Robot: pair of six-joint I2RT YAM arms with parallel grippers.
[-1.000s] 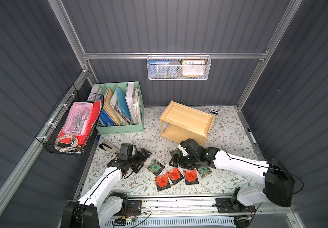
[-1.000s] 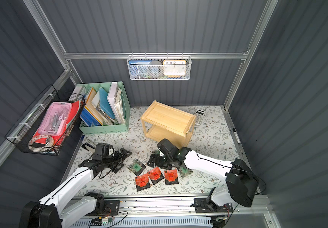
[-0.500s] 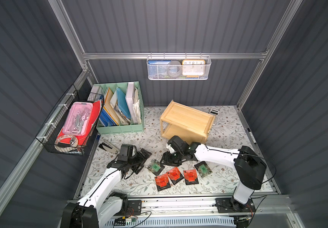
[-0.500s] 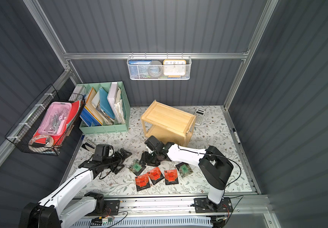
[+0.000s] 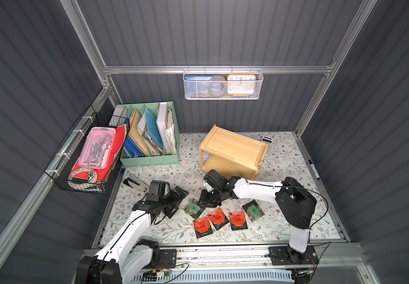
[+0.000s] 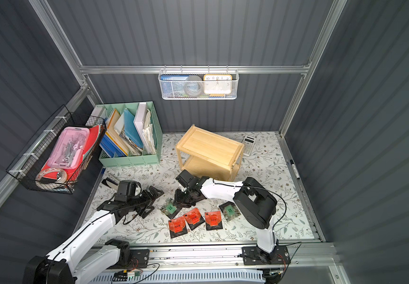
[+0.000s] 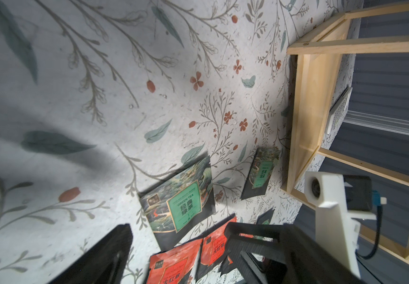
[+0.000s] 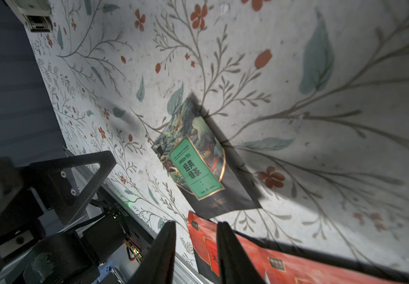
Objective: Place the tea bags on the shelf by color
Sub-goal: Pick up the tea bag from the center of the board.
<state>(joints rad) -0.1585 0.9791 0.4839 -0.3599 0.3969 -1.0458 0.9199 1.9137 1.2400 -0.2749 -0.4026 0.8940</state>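
Right wrist view shows right gripper (image 8: 196,223), swung leftward, jaws narrowed but empty beside green tea bag (image 8: 196,169).

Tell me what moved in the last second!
The right gripper swung toward the robot's left, toward a green tea bag, and its jaws narrowed; nothing is between them. The left gripper, wide open, the red tea bags and the shelf stayed where they were.

The green-label tea bag (image 8: 193,172) reads "GREEN TEA" above 经典绿茶, legible in both wrist views; the red tea bags (image 7: 219,249) near it carry 大红袍; the orange clock (image 5: 241,83) on the far wall shows numerals 10, 11, 12, 1, 2.
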